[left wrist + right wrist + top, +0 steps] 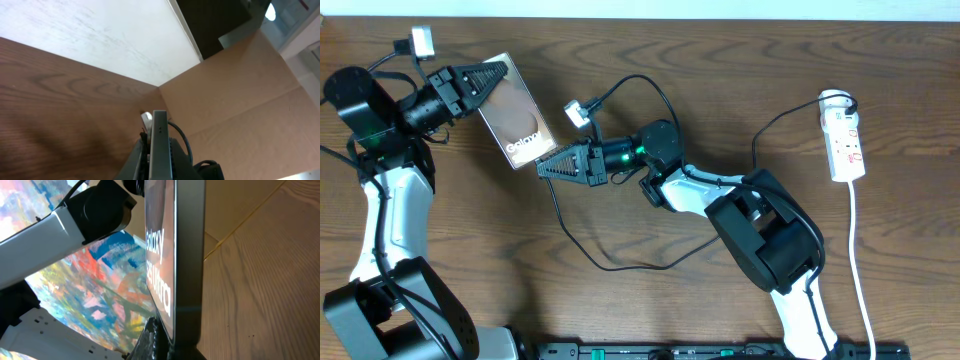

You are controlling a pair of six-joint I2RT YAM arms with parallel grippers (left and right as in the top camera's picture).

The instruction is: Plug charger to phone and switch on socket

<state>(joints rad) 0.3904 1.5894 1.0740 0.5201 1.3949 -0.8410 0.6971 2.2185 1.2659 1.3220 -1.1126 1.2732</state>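
Brownish phone [519,121] runs diagonally, Galaxy end toward right pincer [541,167].

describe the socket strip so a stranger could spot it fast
Look at the right-hand end of the table. The power strip lies there, lengthwise front to back. It is the only narrow white bar, with red marks and a trailing white cord.

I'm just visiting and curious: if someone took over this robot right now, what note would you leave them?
Left fingers: shut on the phone.
Right fingers: shut on the charger, at the phone's lower end.
Socket: far right, untouched.
Done: phone and charger picked up.
Left: whether the plug is in is unclear; seat it, then switch the socket on.
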